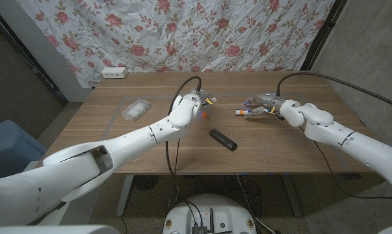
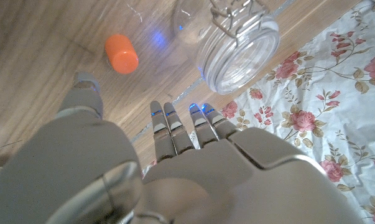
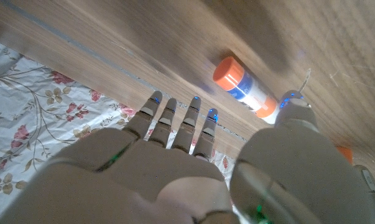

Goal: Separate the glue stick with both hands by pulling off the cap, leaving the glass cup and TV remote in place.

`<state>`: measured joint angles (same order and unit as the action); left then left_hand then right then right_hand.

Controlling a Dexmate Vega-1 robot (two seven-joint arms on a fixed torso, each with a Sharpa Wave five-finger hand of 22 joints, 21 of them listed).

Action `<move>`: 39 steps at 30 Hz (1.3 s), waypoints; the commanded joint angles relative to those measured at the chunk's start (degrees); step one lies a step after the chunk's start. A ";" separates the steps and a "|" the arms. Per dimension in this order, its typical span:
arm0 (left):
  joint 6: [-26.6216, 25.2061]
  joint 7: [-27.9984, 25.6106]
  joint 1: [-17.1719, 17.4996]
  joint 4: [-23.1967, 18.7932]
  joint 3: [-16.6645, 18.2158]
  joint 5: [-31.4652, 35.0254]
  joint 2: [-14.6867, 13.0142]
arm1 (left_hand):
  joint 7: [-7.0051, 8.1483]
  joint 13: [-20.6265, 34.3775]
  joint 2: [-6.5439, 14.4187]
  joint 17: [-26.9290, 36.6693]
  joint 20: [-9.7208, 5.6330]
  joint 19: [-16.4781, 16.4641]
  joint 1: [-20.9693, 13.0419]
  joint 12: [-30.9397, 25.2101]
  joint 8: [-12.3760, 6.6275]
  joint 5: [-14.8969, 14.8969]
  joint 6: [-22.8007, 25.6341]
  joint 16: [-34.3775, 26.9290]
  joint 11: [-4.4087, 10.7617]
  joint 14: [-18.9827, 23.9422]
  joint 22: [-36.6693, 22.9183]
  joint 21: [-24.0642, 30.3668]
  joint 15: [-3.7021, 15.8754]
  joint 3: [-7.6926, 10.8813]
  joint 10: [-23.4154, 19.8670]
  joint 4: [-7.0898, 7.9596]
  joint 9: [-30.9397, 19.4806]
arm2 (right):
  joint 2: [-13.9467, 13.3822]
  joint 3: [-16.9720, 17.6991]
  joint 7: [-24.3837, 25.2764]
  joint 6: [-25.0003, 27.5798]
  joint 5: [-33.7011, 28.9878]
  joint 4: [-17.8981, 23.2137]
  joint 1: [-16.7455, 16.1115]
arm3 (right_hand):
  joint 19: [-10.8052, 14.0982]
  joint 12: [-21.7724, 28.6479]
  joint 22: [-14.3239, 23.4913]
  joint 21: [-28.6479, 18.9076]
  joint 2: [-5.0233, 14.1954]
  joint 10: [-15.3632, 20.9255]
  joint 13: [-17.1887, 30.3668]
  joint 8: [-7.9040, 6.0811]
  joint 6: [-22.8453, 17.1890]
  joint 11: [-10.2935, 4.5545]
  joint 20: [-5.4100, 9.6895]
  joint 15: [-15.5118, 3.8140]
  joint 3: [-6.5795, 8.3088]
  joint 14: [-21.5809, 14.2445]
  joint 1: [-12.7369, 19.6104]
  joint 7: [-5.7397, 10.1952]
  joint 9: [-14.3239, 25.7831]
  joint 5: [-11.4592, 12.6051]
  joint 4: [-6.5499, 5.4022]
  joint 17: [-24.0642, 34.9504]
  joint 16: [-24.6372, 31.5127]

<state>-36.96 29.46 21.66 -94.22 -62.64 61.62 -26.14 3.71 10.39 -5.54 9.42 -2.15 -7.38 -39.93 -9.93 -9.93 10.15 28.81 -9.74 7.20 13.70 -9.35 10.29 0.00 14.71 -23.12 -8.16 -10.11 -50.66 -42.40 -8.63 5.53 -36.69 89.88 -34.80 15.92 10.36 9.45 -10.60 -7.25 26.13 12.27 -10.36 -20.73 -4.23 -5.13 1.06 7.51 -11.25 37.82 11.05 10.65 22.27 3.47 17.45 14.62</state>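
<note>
Head view, left to right. A clear plastic box [image 1: 136, 108] lies at mid-left of the wooden table [image 1: 280, 156]; the left wrist view shows a glass jar with a wire-clasp lid by the left hand.

The left hand [image 1: 194, 101] sits just left of frame centre, above the table. In the left wrist view its fingers [image 2: 175, 130] extend side by side, thumb apart, nothing between them: held loose, not gripping. An orange cap [image 2: 122, 53] lies on the wood ahead of that hand, apart from the fingers, near the jar; in the head view it is a small orange spot [image 1: 204, 116] just below the hand.

A black TV remote [image 1: 222, 140] lies at frame centre, lower than both hands, touched by neither.

The glue stick [image 1: 240, 112] lies on the table right of centre, orange end toward the left, with the fingertips of the right hand [image 1: 266, 106] just beside its right end. In the right wrist view the stick [image 3: 246, 89] lies on the wood with the thumb tip [image 3: 291, 101] at its white end; whether the thumb touches it cannot be told. The other fingers [image 3: 181, 124] are straight, side by side, and clear of the stick; the hand holds nothing.

A floral cloth [image 1: 182, 32] hangs behind the table, and a white power strip [image 1: 114, 73] lies at the table's far left corner.
</note>
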 commanded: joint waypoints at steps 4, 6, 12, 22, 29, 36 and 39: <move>0.63 -4.05 2.88 -3.50 4.37 -4.19 -1.89 | -0.30 -0.10 0.05 0.10 -2.14 0.13 0.82 0.30 0.25 -0.03 -1.98 -0.08 -0.52 -0.62 -0.07 0.02 -0.07 -0.31 1.94 -0.05 -0.07 | -0.23 1.42 -0.45 -1.80 4.90 -0.36 -0.52 | -1.44 -0.24 0.28 0.18 -0.14 -3.70 -0.01 0.28 3.43 0.38 -0.45 1.71 -1.61 2.08 -3.20 -0.40 -0.03 0.56 -0.99 -0.11 -1.08; 1.00 -5.03 3.40 -3.99 5.22 -5.53 -2.27 | -0.52 -0.15 0.07 0.10 -2.13 0.36 1.16 0.17 0.29 -0.03 -2.79 -0.01 -0.69 -1.08 -0.08 -0.05 -0.16 -0.40 2.42 0.03 -0.04 | -0.26 1.57 -1.10 -1.93 5.74 -0.35 -0.46 | -2.03 -0.30 0.28 0.28 -0.13 -4.74 -0.06 0.30 4.32 0.67 -0.57 1.95 -1.83 2.94 -3.61 -0.29 -0.04 0.67 -1.12 -0.20 -1.46; 1.33 -8.91 5.53 -5.54 8.33 -10.13 -3.17 | -0.96 -0.21 0.13 0.09 -2.47 0.60 1.67 -0.09 0.29 -0.03 -3.99 0.11 -0.79 -1.90 -0.08 -0.08 0.48 -0.51 2.72 0.14 -0.01 | -0.12 2.52 -0.76 -3.54 8.89 -1.16 -0.73 | -3.66 -0.33 0.29 0.34 0.36 -7.80 -0.23 0.45 7.57 1.65 -0.93 3.12 -2.63 5.18 -5.66 -0.49 -0.09 0.86 -2.00 -0.33 -2.21; 2.38 -16.76 8.31 -7.19 11.85 -16.34 -5.12 | -1.36 -0.26 0.34 0.08 -2.52 0.03 2.37 -0.36 -0.08 0.06 -3.92 -0.18 -1.19 -1.63 -0.09 0.18 0.76 -0.64 2.68 0.36 0.01 | 0.87 3.87 -0.18 -4.53 14.19 -2.09 -1.33 | -4.46 -0.34 0.29 0.04 2.03 -12.16 -0.49 0.31 11.15 2.49 -0.30 2.78 -3.72 7.74 -9.69 -1.40 -0.15 0.36 -4.07 -0.40 -2.66; 4.18 -22.15 10.11 -7.85 13.97 -20.17 -6.83 | -1.91 -0.30 0.85 0.08 -2.48 0.16 3.52 -0.09 0.11 0.16 -5.49 -0.19 -2.18 -1.99 -0.12 0.14 0.52 -0.80 4.60 0.74 0.02 | 1.45 4.37 -0.23 -4.94 17.02 -2.36 -1.22 | -4.71 -0.31 0.23 0.05 2.38 -14.21 -0.71 0.24 12.45 2.31 1.42 1.59 -4.18 9.13 -10.88 -2.00 -0.19 -0.16 -4.53 -0.77 -3.05; 4.76 -26.20 11.63 -7.82 16.23 -24.46 -7.31 | -2.76 -0.33 1.55 0.08 -2.59 -0.07 4.72 -0.21 0.13 0.23 -6.47 -0.31 -3.02 -1.82 -0.15 0.22 0.42 -0.92 5.25 1.22 0.00 | 2.79 5.65 1.25 -5.75 21.61 -3.30 -2.08 | -4.50 -0.10 0.17 -0.06 2.88 -14.67 -0.89 0.04 12.64 2.53 2.52 0.62 -4.49 9.47 -12.03 -2.67 -0.22 -0.56 -5.10 -1.02 -3.03; 4.98 -27.73 12.21 -7.89 17.09 -26.33 -7.47 | -2.89 -0.34 1.75 0.08 -2.62 -0.03 4.94 -0.21 0.14 0.25 -6.77 -0.26 -3.12 -1.96 -0.15 0.21 0.30 -0.91 5.47 1.30 0.00 | 3.03 5.92 1.79 -5.29 22.67 -2.95 -2.43 | -4.28 0.03 0.16 -0.14 3.02 -14.58 -0.95 -0.08 12.49 2.47 2.84 0.30 -4.61 9.21 -12.41 -2.83 -0.23 -0.70 -5.28 -1.11 -2.90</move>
<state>-33.19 8.40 30.71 -101.39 -49.87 41.67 -31.96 0.92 9.85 -3.99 9.34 -2.04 -7.08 -35.67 -9.93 -9.75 10.14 22.37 -9.75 4.37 11.93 -9.35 10.29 0.69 13.77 -17.75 -7.22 -10.13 -48.95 -37.91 -8.78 1.03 -21.32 87.38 -36.26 11.44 10.15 9.45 -10.38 -4.36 11.65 11.18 -9.99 -8.15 -1.75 -2.85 1.84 2.79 -1.83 25.93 8.50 10.40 21.78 -1.43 16.22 11.64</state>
